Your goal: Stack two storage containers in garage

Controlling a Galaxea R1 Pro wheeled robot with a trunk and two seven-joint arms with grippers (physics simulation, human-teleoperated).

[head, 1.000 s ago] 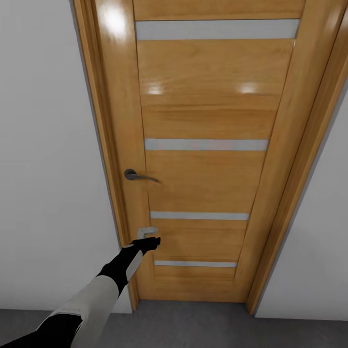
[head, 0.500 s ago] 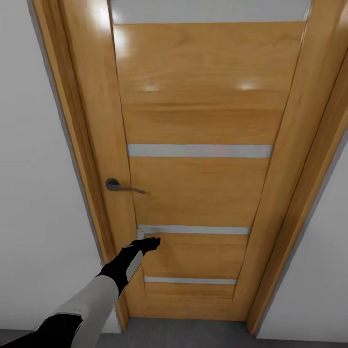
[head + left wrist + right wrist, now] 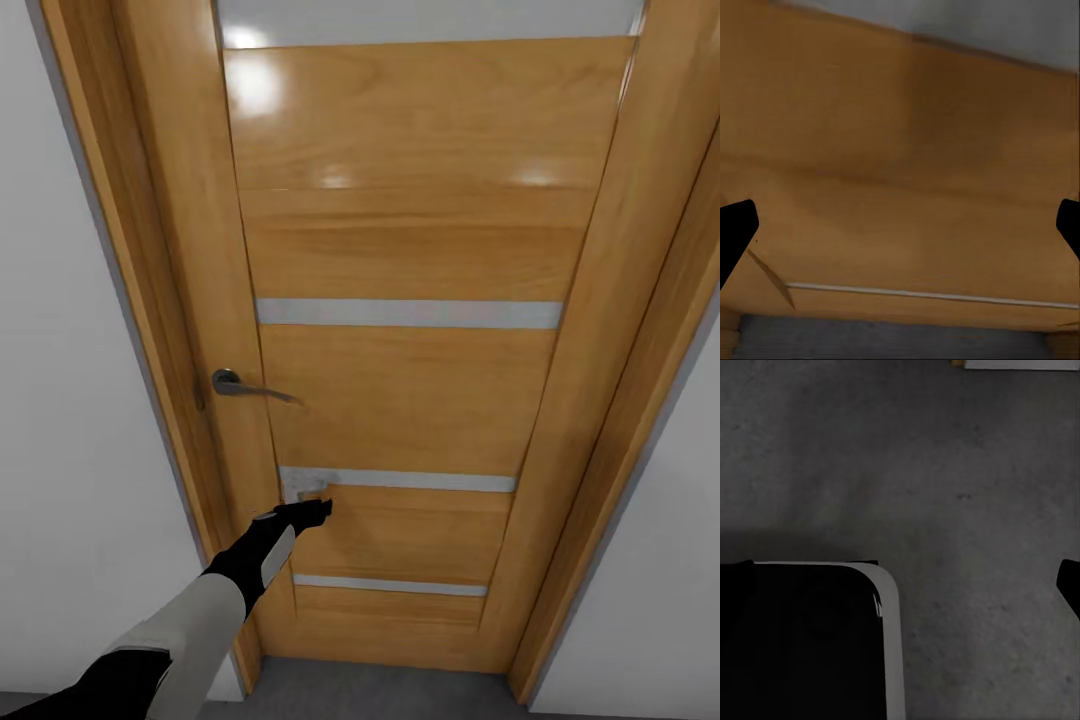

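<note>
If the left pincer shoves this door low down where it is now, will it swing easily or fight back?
Probably it swings easily. The wooden door looks slightly ajar in its frame, so the lever handle likely doesn't have to go down first. The left pincer sits low on the handle side, far from the hinges, good leverage. The glossy panel may let the open fingers slide.

The slightly ajar wooden door [image 3: 400, 380] blocked the way ahead — its handle [image 3: 240, 386] stood free above the left gripper [image 3: 318, 508].

We see a glossy varnished wood door [image 3: 410, 370] with matt grey inlay strips [image 3: 405, 313], a smooth metal handle [image 3: 245, 387], and matt, mottled concrete floor [image 3: 945, 472].
</note>
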